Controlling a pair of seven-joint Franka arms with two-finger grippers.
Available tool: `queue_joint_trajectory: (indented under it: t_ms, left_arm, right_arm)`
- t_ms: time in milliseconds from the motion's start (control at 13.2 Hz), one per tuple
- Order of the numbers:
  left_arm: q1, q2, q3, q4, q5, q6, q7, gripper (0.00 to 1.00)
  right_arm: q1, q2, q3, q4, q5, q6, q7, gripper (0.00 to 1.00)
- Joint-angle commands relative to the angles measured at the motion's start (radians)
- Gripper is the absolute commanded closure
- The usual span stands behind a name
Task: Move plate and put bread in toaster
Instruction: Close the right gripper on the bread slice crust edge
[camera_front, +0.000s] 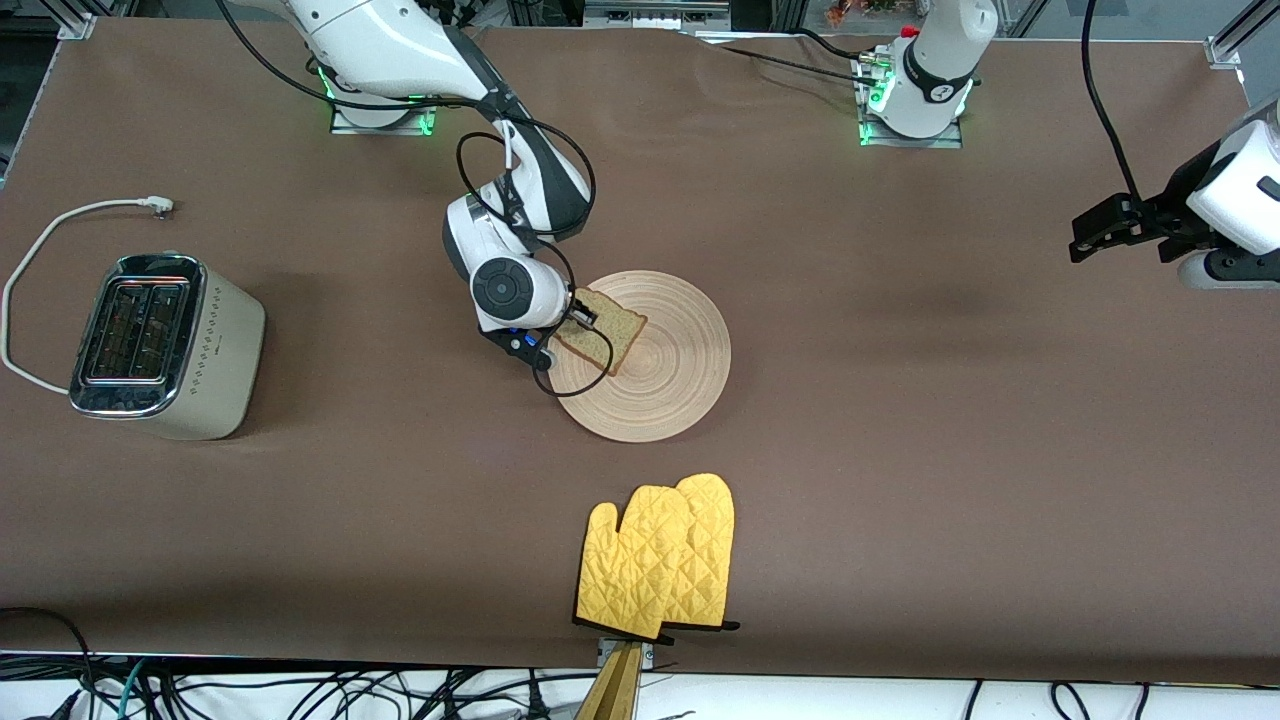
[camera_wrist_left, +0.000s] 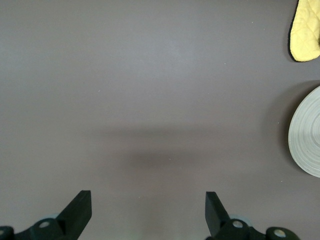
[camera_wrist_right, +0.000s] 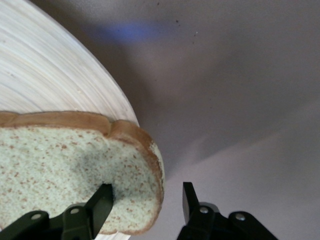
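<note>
the right gripper (camera_front: 582, 318) sits low at the edge of the plate (camera_front: 680, 370) near the table's middle, its half-open fingers (camera_wrist_right: 102, 202) straddling the crust edge of the bread (camera_front: 603, 335), not yet clamped. closing squarely on the crust before lifting would likely hold best; the toaster (camera_front: 165, 345) stands at the right arm's end. the left gripper (camera_front: 1090, 232) waits wide open and empty over bare table.
</note>
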Motion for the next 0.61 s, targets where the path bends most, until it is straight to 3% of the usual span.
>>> queue_joint_trajectory:
  t_ms: [0,304,532]
  left_arm:
    - [0.006,0.015,-0.001,0.037,-0.011,-0.023,0.008,0.0]
    - [0.006,0.015,-0.003,0.037,-0.011,-0.023,0.008,0.0]
    - [0.006,0.015,-0.003,0.037,-0.011,-0.023,0.008,0.0]
  right_arm:
    - [0.004,0.028,-0.003,0.02,0.005,0.014,0.003,0.35]
    - [0.004,0.029,-0.003,0.025,0.005,0.016,0.003,0.46]
    - [0.004,0.029,-0.001,0.025,0.005,0.016,0.003,0.49]
